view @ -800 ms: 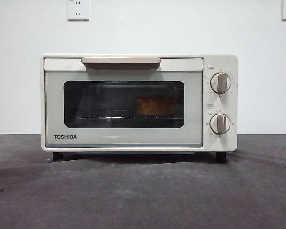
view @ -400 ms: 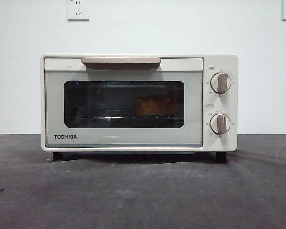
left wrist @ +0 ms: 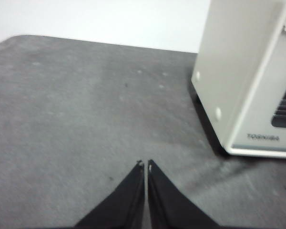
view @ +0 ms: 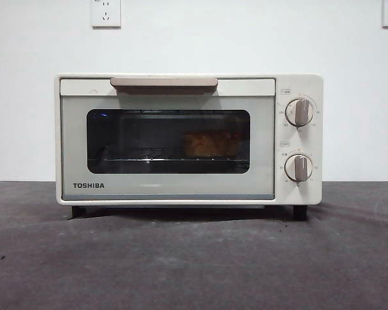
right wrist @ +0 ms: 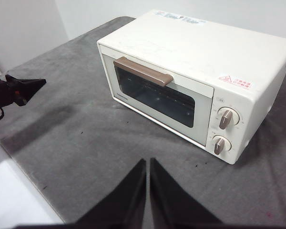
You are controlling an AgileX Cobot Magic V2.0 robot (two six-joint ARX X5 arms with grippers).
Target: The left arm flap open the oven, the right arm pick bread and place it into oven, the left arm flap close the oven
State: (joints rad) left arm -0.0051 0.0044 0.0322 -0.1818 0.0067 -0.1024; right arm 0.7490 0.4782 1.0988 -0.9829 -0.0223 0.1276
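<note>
While its black jaws are pressed together on nothing, the left gripper (left wrist: 145,164) hovers over grey cloth (left wrist: 76,119) left of the cream-white TOSHIBA toaster oven (view: 189,139); the right gripper (right wrist: 147,162), likewise closed and empty, hangs high before it. The oven's door faces front, shut. Only the front view shows the golden-orange lumpy bread (view: 212,143), dim behind glass, lying crosswise on the rack.

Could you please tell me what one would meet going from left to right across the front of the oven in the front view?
TOSHIBA lettering → wire rack behind the glass → bread inside the oven → the two knobs, upper above lower.
</note>
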